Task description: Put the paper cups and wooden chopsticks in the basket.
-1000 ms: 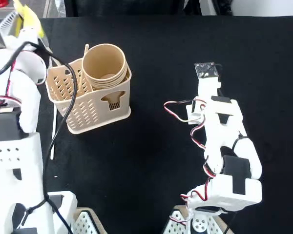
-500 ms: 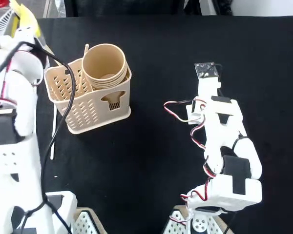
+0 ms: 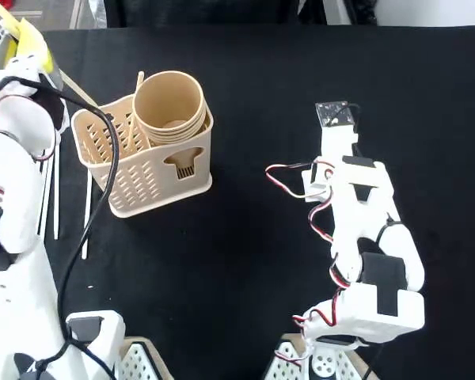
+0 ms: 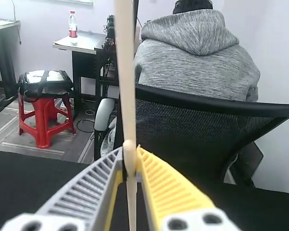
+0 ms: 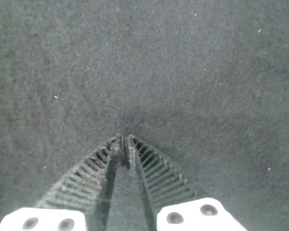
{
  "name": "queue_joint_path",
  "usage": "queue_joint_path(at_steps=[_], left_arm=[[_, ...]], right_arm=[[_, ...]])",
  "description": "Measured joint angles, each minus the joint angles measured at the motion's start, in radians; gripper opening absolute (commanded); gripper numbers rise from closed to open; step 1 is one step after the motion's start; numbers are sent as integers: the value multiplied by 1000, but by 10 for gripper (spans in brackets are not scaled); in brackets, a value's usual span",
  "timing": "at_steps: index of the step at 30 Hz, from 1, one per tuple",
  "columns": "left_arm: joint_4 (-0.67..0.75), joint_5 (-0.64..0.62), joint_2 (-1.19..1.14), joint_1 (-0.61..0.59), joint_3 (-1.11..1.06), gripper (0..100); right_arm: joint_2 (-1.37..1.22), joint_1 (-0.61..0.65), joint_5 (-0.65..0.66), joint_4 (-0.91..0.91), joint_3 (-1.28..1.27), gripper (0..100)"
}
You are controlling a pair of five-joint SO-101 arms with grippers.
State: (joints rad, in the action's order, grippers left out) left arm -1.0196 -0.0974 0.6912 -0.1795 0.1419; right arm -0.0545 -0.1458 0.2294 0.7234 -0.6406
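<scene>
A cream slotted basket (image 3: 154, 170) stands at the table's left. It holds a stack of paper cups (image 3: 169, 101) and some wooden chopsticks (image 3: 138, 87). My left gripper (image 4: 129, 159) is raised off the table and shut on a wooden chopstick (image 4: 124, 72). In the high view the left gripper (image 3: 20, 36) sits at the far left corner, and the held chopstick (image 3: 81, 92) slants toward the basket's rim. Three loose chopsticks (image 3: 56, 194) lie on the table left of the basket. My right gripper (image 5: 124, 142) is shut on nothing, low over bare black cloth.
The right arm (image 3: 356, 198) rests folded at centre right, its gripper (image 3: 336, 115) pointing away. The left arm's white body (image 3: 16, 198) and black cable (image 3: 103, 182) pass beside the basket. Black table (image 3: 261, 79) spreads between the arms.
The left arm has swung left and back, uncovering two more chopsticks lying on the table beside the basket. The right arm has not moved.
</scene>
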Motion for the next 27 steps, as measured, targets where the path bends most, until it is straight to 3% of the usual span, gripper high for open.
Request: queue_joint_path(at_steps=[9, 18, 22, 27], left_arm=[[-81, 0, -12, 0, -11, 28], [-86, 0, -12, 5, -196, 28], [-86, 0, -14, 87, -345, 29], [35, 0, -14, 133, -512, 32]], right_arm=[[0, 0, 0, 0, 0, 12], [0, 0, 0, 0, 0, 12], [0, 0, 0, 0, 0, 12], [0, 0, 0, 0, 0, 12]])
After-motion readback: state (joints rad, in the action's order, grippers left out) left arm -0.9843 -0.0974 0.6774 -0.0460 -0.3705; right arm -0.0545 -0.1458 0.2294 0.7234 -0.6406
